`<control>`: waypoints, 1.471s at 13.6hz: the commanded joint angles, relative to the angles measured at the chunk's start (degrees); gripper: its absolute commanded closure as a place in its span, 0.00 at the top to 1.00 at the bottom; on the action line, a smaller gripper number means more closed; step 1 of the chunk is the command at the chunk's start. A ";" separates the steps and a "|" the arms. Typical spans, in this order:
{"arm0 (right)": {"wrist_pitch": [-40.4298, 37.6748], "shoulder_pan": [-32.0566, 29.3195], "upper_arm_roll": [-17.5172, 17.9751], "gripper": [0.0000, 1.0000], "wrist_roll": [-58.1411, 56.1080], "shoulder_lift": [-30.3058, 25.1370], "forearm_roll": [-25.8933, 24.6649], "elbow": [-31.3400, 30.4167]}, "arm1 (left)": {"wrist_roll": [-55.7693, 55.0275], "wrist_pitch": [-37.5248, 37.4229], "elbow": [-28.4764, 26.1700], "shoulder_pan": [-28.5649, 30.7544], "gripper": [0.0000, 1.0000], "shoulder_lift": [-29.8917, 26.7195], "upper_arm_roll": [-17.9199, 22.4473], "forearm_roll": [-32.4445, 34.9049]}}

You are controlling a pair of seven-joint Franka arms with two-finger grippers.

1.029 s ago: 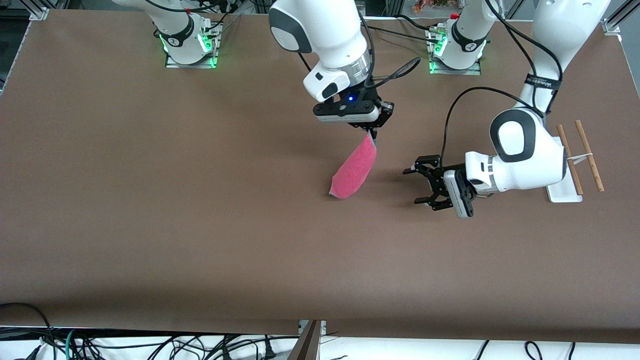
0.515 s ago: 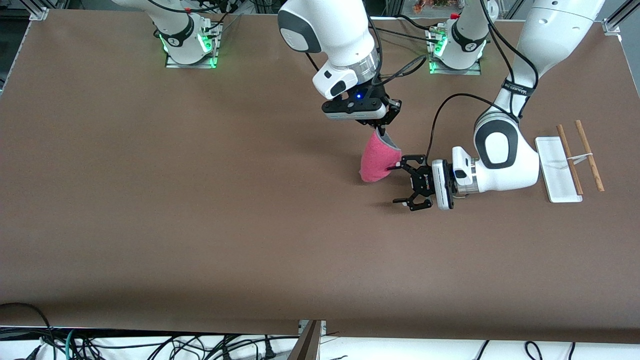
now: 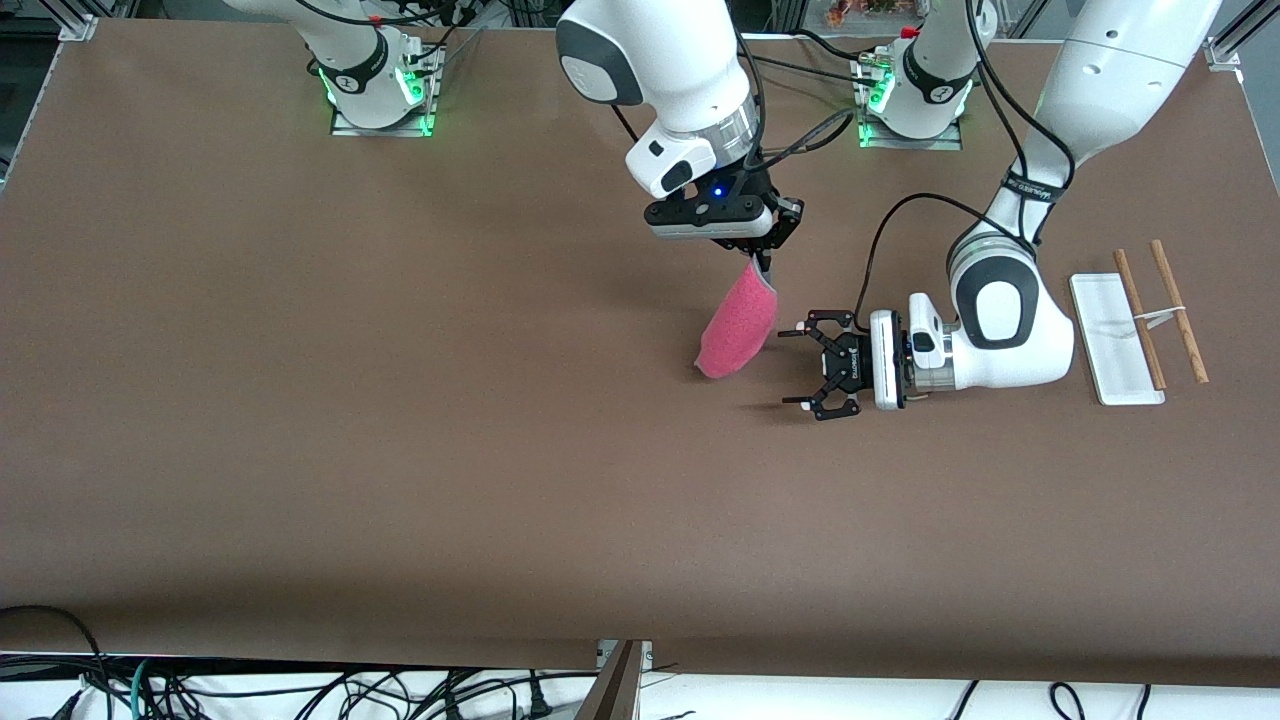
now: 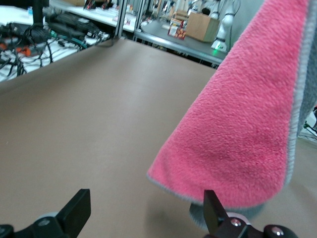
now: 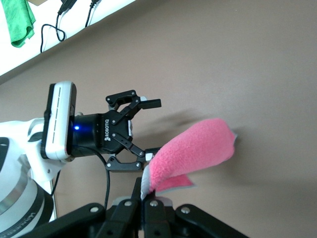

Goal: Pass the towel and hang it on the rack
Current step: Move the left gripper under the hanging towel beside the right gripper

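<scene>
My right gripper (image 3: 762, 262) pinches the towel (image 3: 738, 327) by 1 corner mid-table so it dangles free. My left gripper (image 3: 806, 366) waits beside it, fingers spread; the rack (image 3: 1160, 312) sits near the left arm's table edge.

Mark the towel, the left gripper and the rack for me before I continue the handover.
towel (image 3: 738, 325): front view, middle of the hanging pink cloth.
left gripper (image 3: 797, 366): front view, midway between its open fingertips, beside the towel.
rack (image 3: 1136, 318): front view, on one brown rod.

The left gripper (image 3: 797, 366) closed in beside the towel (image 3: 738, 325), which apparently swung slightly away.
</scene>
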 commanded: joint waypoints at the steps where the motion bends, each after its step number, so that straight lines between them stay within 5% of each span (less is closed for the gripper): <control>1: 0.34 0.37 -0.42 0.00 0.49 -0.09 0.30 0.37 | 6.83 -1.96 0.56 1.07 1.00 1.99 -0.71 -2.36; 12: 0.34 0.28 -0.51 0.00 0.23 -0.35 0.30 0.37 | 33.02 -10.04 4.87 2.29 1.00 10.08 -0.62 -10.45; 20: 0.34 0.11 -0.51 0.00 0.05 -0.44 0.30 0.37 | 34.54 -11.89 5.31 1.16 1.00 11.93 -0.88 -15.88</control>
